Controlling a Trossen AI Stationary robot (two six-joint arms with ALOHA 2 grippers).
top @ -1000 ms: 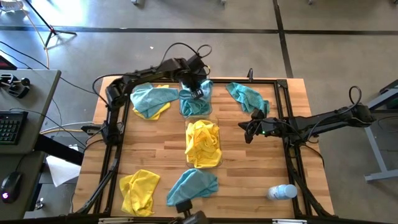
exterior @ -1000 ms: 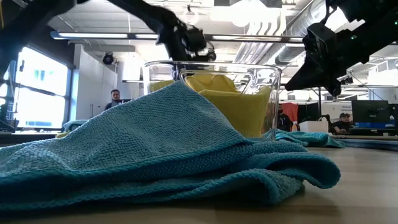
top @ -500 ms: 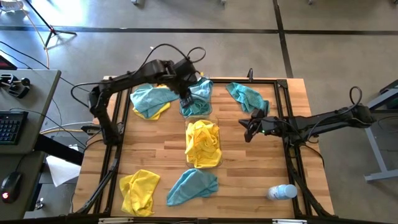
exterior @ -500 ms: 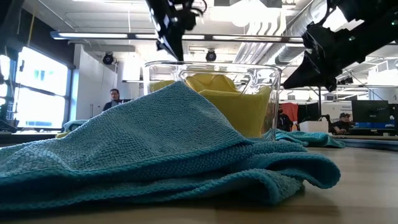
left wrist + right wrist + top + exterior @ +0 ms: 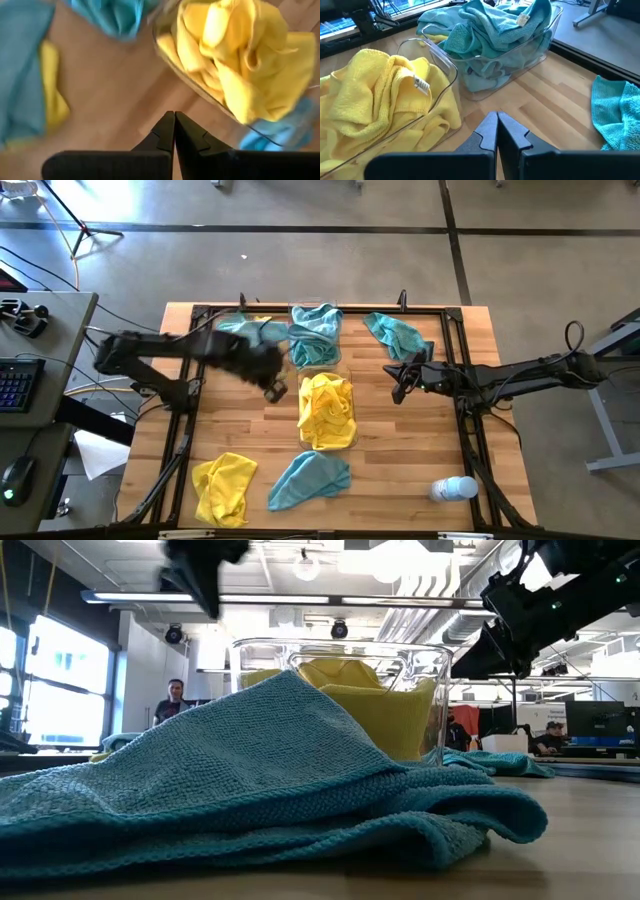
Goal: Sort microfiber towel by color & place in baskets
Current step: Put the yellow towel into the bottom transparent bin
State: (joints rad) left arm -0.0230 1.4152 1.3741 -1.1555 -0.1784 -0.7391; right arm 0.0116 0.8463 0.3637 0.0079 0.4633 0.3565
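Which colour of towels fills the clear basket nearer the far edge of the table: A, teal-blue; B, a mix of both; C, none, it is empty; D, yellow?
A: in the high view the far basket holds only teal-blue towels, while the yellow towels sit in the basket nearer the middle of the table.
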